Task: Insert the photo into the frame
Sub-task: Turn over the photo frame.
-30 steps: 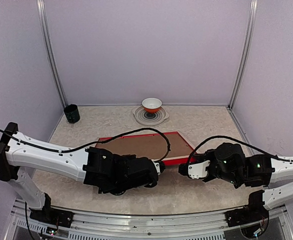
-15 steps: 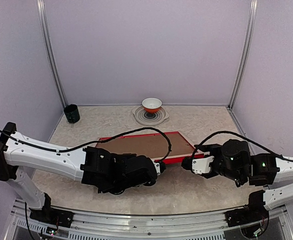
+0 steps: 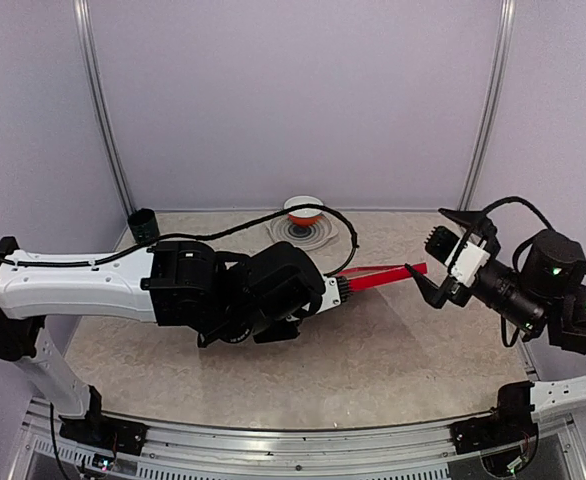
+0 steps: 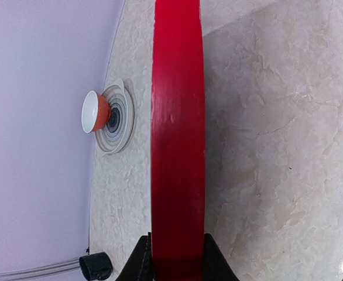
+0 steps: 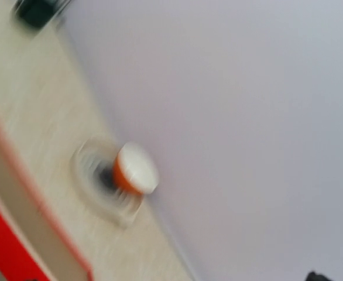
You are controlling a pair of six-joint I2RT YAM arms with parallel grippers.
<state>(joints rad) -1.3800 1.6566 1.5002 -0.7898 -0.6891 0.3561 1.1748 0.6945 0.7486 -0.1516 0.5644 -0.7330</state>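
Lifted off the table (image 3: pixel 373 360), the frame (image 3: pixel 378 277) hung edge-on, pinched by my left gripper (image 4: pixel 177 260); right gripper (image 3: pixel 431 245) had sprung wide near its end; bowl (image 3: pixel 304 209) sat on plate (image 3: pixel 325 236) behind

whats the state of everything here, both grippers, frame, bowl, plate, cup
left gripper, shut on one side of the frame
right gripper, open, gripping nothing
frame, held by the left gripper, edge-on to the top camera
bowl, upright on the plate
plate, lying flat under the bowl
cup, upright, back left corner
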